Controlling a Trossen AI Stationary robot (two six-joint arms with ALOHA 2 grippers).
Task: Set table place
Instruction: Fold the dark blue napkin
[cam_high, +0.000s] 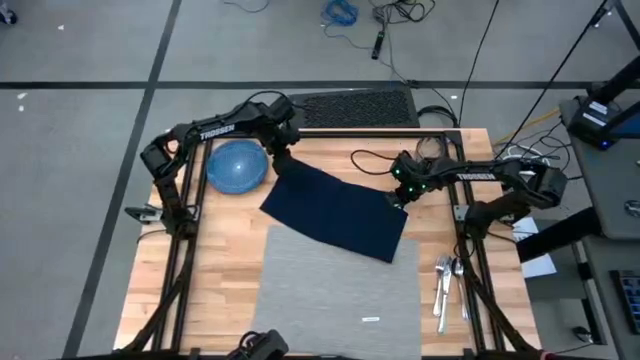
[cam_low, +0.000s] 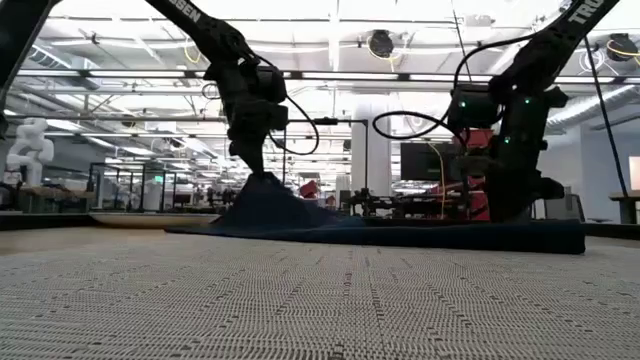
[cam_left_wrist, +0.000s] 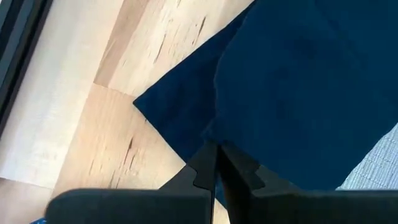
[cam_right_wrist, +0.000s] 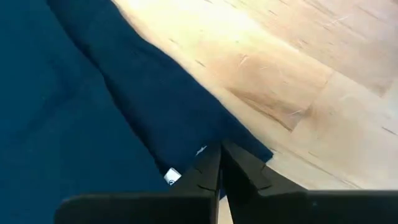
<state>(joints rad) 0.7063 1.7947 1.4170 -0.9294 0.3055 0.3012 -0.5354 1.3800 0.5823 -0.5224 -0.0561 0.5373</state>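
Both claws, left (cam_high: 283, 158) and right (cam_high: 400, 200), pinch the navy napkin (cam_high: 335, 208); blue dish (cam_high: 236, 165) holds nothing.

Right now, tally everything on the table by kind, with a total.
Placemat: 1
Napkin: 1, pinched at opposite ends by the left gripper and right gripper
Blue dish: 1
Cutlery bundle: 1, pieces too small to count
Total: 4

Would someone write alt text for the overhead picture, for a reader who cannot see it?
Two dark robot arms pinch adjacent corners of a navy napkin on a wooden table: left gripper, right gripper. It overlaps a grey placemat; blue dish left, cutlery right.
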